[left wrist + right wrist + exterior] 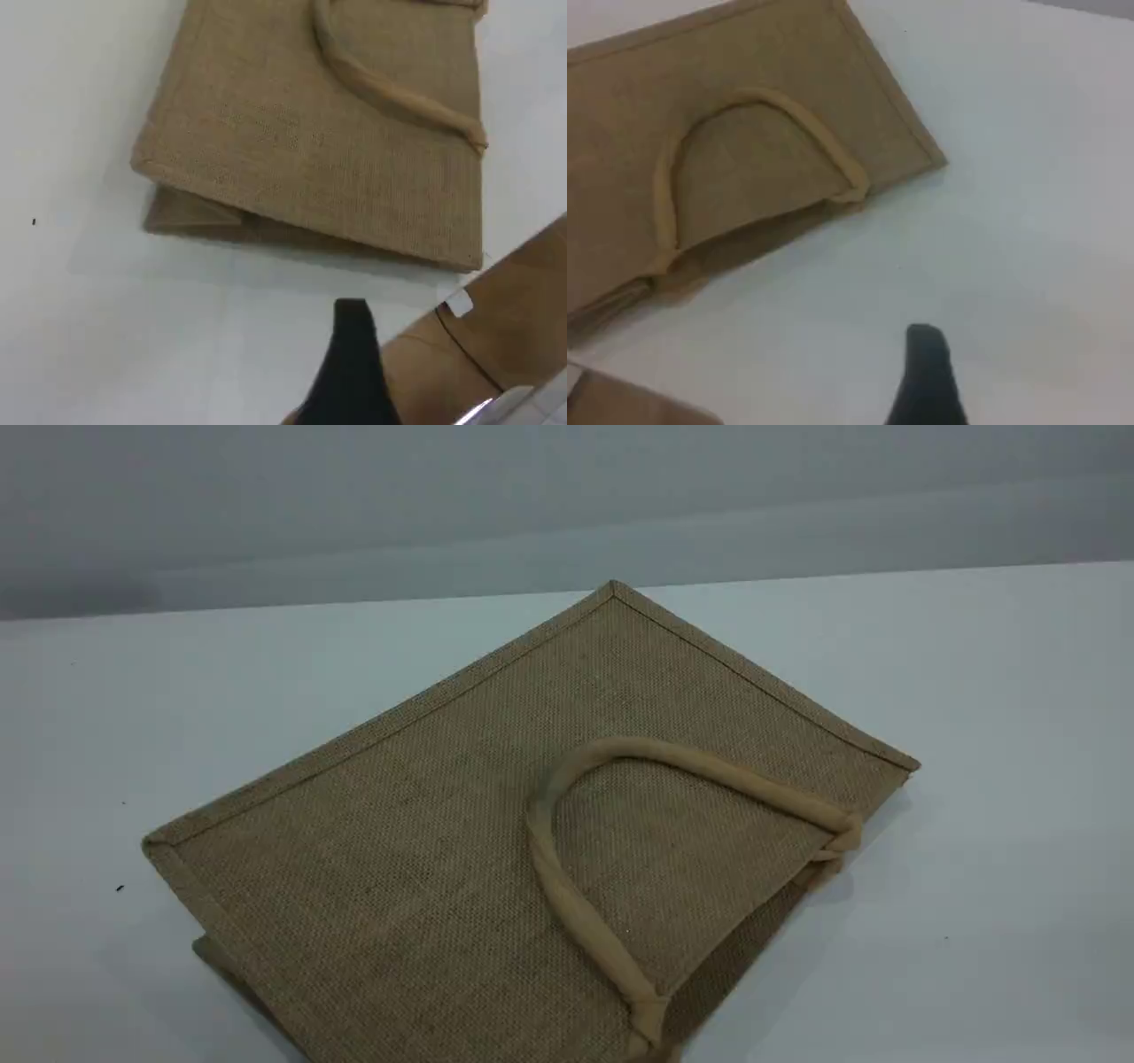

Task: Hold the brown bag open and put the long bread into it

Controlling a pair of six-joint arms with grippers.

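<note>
The brown bag (399, 841) lies flat on the white table (974, 779), and its beige handle (551, 868) rests in an arch on the top panel. Its mouth faces the lower right of the scene view and is nearly closed. Neither arm shows in the scene view. The left wrist view has the bag (292, 133) ahead of the left gripper's black fingertip (353, 312), which hovers over bare table short of the folded side. The right gripper's fingertip (926, 341) hangs above the table in front of the bag's mouth edge (744, 239) and handle (793, 111). Neither holds anything. The long bread is out of view.
A tan surface (523, 301) with a small white label (458, 304) fills the lower right corner of the left wrist view. A similar tan patch (620, 403) shows at the right wrist view's bottom left. A grey wall (567, 505) rises behind the table.
</note>
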